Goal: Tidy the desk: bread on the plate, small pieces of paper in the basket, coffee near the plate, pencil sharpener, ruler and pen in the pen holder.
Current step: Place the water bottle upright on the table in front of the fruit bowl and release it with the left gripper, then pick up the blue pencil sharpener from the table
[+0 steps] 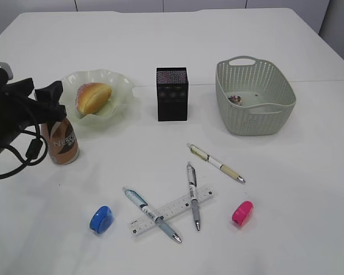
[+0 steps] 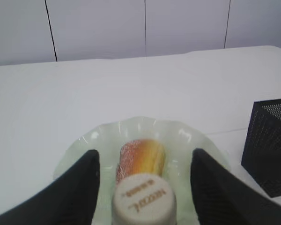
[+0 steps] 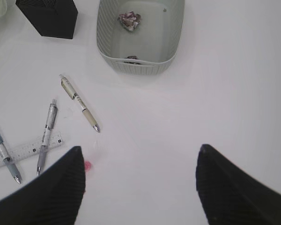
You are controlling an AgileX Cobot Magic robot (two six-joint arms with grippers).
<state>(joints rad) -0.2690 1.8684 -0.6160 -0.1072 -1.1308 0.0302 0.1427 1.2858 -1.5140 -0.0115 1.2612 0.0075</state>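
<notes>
Left wrist view shows the left hand (image 2: 143,187) open astride the coffee bottle (image 2: 144,199), which stands beside the plate (image 2: 79,145) holding bread (image 2: 141,157). Lifting away crooked could topple it. Right hand (image 3: 140,187) hovers open, empty.

A staged desk in what looks like a robotics lab or test room: a broad, plain white surface (image 1: 160,46) set against pale, seamed wall panels (image 2: 140,28) with no decoration. Laid out on it are office and snack props: a black mesh pen holder (image 1: 172,94), a pale green basket (image 1: 254,97), a frilled plate (image 1: 112,86) with bread (image 1: 93,97), a coffee bottle (image 1: 62,143), pens, a clear ruler (image 1: 172,210), and blue (image 1: 101,219) and pink (image 1: 242,212) sharpeners. A black cabled robot arm (image 1: 14,112) reaches in from the left edge.
</notes>
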